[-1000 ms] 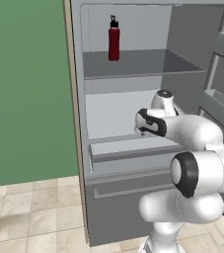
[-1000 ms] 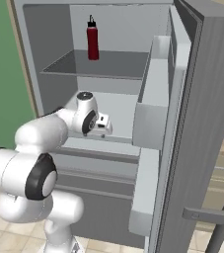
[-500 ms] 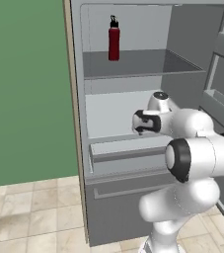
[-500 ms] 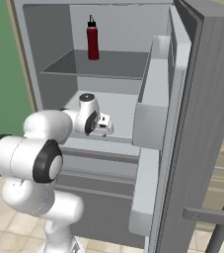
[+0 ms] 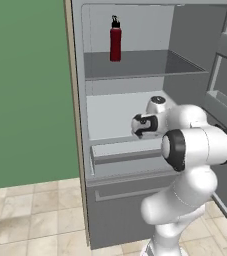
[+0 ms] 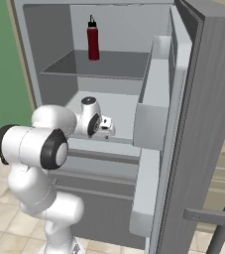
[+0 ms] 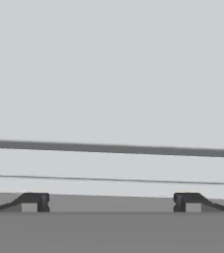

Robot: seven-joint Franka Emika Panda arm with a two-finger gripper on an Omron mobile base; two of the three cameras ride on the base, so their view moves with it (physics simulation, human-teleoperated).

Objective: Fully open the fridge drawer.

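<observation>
The fridge drawer (image 5: 120, 151) is a shallow light-grey box with a darker strip on its front, sticking out a little below the fridge's lower compartment; in the right base view the drawer (image 6: 120, 149) runs under my arm. My gripper (image 5: 139, 128) hovers just above the drawer's back part, inside the fridge, also seen as the gripper (image 6: 107, 130) from the right. In the hand view the gripper (image 7: 111, 202) is open, its fingertips (image 7: 34, 201) far apart with nothing between them, facing a pale grey surface crossed by a dark line.
A red bottle (image 5: 115, 45) stands on the upper shelf (image 5: 145, 67). Below the drawer is a dark-grey front panel (image 5: 130, 195) with a bar handle. The open fridge door (image 6: 203, 129) with its bins (image 6: 151, 99) stands close on the right.
My elbow has risen and swung left while the hand dipped slightly toward the drawer. The drawer itself has not moved.
</observation>
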